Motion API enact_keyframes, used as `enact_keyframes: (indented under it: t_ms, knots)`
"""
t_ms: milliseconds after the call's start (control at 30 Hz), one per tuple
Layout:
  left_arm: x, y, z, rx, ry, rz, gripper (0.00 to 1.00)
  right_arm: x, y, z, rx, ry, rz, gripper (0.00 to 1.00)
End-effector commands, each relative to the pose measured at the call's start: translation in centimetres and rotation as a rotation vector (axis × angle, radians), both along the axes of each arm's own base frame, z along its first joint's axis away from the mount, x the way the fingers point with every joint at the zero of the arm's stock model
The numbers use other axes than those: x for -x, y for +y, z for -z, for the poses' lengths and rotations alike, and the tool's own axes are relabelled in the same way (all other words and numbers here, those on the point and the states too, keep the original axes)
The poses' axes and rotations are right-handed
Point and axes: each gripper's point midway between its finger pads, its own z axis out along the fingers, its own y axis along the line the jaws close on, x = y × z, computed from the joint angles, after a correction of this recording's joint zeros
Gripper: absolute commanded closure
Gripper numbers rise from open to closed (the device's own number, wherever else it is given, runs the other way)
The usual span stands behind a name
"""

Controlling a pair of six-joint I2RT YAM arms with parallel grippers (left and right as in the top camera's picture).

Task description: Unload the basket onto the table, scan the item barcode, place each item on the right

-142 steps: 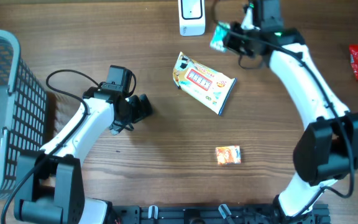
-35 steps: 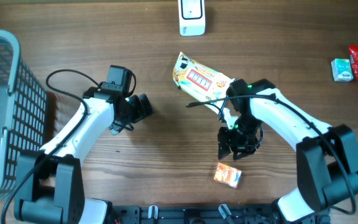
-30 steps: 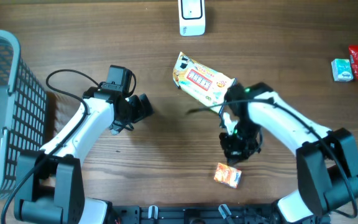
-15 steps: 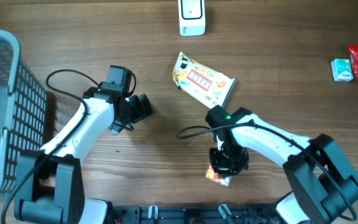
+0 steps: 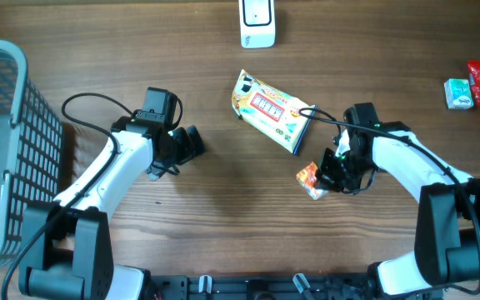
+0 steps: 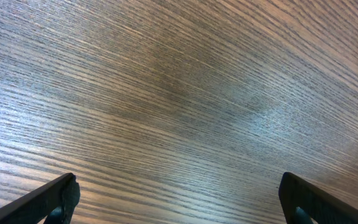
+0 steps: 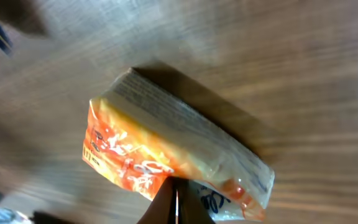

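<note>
Orange packet (image 7: 166,155) juts just beyond the right gripper's (image 7: 174,203) clenched fingers, pinched by one edge, so carry it gently, barcode toward the white scanner (image 5: 257,21); left gripper (image 6: 179,202) hangs open.

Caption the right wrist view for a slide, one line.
Right gripper, jaws shut on the edge of a small orange plastic packet, above the brown wooden table.
</note>
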Motion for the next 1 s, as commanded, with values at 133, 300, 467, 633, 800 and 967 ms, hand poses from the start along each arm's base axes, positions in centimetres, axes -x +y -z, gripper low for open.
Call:
enact_keyframes:
  t_ms: [133, 300, 467, 633, 800, 967]
  knots:
    - [-0.4, 0.2, -0.4, -0.007, -0.017, -0.002, 0.00, -2.2, -1.4, -6.0, 0.080, -0.245, -0.084, 0.84]
    - [-0.4, 0.2, -0.4, -0.007, -0.017, -0.002, 0.00, -2.8, -1.3, -5.2, 0.076, -0.273, -0.082, 0.96]
    - [-0.4, 0.2, -0.4, -0.007, -0.018, -0.002, 0.00, -1.6, 1.2, -1.8, 0.010, -0.238, -0.136, 0.96]
    - [-0.4, 0.2, -0.4, -0.007, -0.018, -0.002, 0.00, -0.6, 1.6, 1.6, 0.113, -0.151, -0.131, 0.96]
    - [-0.4, 0.2, -0.4, -0.007, -0.017, -0.002, 0.00, -1.5, 0.8, 0.9, 0.160, -0.138, -0.143, 0.96]
    - [-0.4, 0.2, -0.4, -0.007, -0.017, -0.002, 0.00, -2.4, -1.5, -5.0, 0.239, -0.142, -0.162, 0.96]
